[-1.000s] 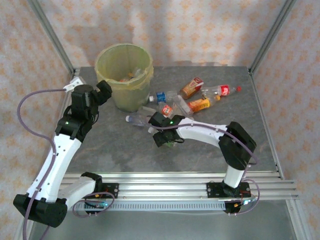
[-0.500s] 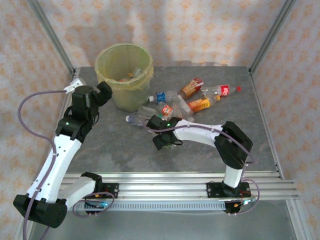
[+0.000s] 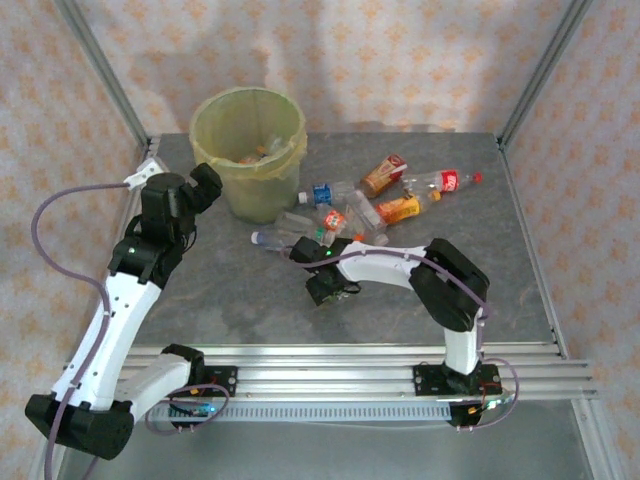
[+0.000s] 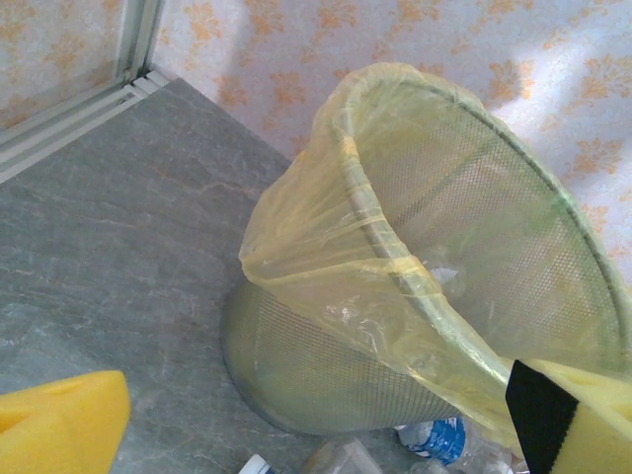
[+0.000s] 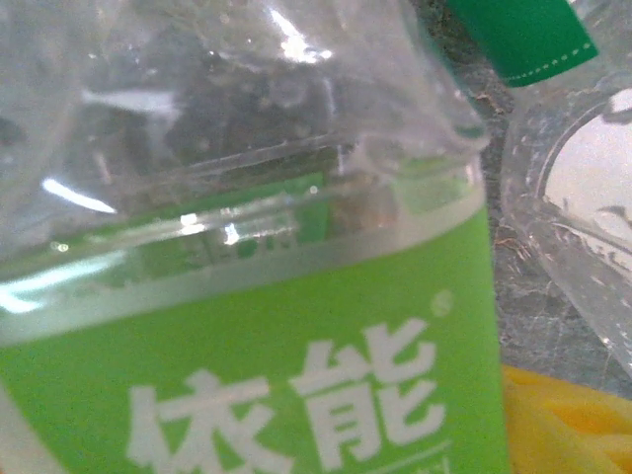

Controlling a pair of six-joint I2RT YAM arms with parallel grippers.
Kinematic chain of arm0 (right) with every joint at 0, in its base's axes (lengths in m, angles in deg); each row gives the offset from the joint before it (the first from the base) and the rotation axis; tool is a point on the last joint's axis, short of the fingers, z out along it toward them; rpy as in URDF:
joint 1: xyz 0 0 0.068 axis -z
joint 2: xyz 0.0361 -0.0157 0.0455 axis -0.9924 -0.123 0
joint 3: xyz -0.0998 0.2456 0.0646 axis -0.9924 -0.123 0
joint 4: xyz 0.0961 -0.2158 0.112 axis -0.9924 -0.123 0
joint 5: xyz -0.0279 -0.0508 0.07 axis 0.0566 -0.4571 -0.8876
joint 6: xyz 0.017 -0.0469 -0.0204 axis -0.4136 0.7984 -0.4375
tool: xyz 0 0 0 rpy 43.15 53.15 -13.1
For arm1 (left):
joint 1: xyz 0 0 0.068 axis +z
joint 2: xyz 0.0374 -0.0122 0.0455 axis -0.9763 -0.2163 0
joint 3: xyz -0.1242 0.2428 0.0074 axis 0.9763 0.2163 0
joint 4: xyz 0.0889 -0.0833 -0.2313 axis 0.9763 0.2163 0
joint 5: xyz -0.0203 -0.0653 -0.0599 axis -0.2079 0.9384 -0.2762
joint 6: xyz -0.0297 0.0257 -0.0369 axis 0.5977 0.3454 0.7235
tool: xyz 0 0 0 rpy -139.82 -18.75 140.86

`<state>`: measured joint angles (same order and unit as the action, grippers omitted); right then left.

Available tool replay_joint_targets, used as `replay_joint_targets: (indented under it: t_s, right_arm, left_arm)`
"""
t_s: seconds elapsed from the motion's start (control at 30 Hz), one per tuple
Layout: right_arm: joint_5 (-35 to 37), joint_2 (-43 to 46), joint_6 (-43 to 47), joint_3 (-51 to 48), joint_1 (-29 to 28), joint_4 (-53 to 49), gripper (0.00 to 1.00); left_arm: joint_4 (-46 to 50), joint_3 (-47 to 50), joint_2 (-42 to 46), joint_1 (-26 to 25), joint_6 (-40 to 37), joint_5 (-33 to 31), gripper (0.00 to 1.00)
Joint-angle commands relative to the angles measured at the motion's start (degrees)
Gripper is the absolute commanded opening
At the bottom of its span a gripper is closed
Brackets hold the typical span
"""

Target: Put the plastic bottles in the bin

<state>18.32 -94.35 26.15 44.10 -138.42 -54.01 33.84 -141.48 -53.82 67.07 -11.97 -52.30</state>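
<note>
Judging by the top view, the job is partly done. A round bucket-shaped bin lined with a translucent yellow-green bag (image 3: 245, 190) stands at 11 o'clock on the grey desk (image 3: 240, 300), with some bottles already inside it. About eight small plastic bottles (image 3: 398, 210), clear or orange-filled with blue, red and orange labels, lie loose from the desk's centre out toward 1 o'clock. The left tool (image 3: 205, 185) hangs just beside the bin at its 8 o'clock side. The right tool (image 3: 328, 288) sits low at the 6 o'clock edge of the bottle cluster.

From the left wrist, the yellow foam pads (image 4: 59, 425) stand wide apart with nothing between them, so this tool is fully open and empty. The bin's mesh wall is straight ahead, and a blue-labelled bottle (image 4: 434, 439) lies by its foot at 5 o'clock.

From the right wrist, a clear bottle with a lime-green label (image 5: 296, 375) sits right against the camera, with a yellow pad (image 5: 563, 425) at 5 o'clock. Whether this tool has closed on it I cannot tell. That bottle looks like the one being worked on, and it and the loose ones are left to bin.
</note>
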Motion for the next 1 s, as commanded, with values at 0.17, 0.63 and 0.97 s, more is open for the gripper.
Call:
replay_joint_targets:
  t_s: [0.17,0.63,0.97]
  right_arm:
    - [3.36,0.18,1.58,0.13,-2.28,-2.74,0.61]
    - [3.70,11.91,2.73,-1.50,-3.18,-0.88,0.32]
    - [7.37,23.40,3.19,-5.03,-3.22,5.37,0.31]
  left_arm:
    - [1.21,0.58,1.54,0.43,1.65,-1.96,1.00]
    - [1.05,-0.31,1.67,0.42,0.46,1.30,1.00]
    - [-0.12,-3.49,-2.14,0.42,-3.62,12.82,1.00]
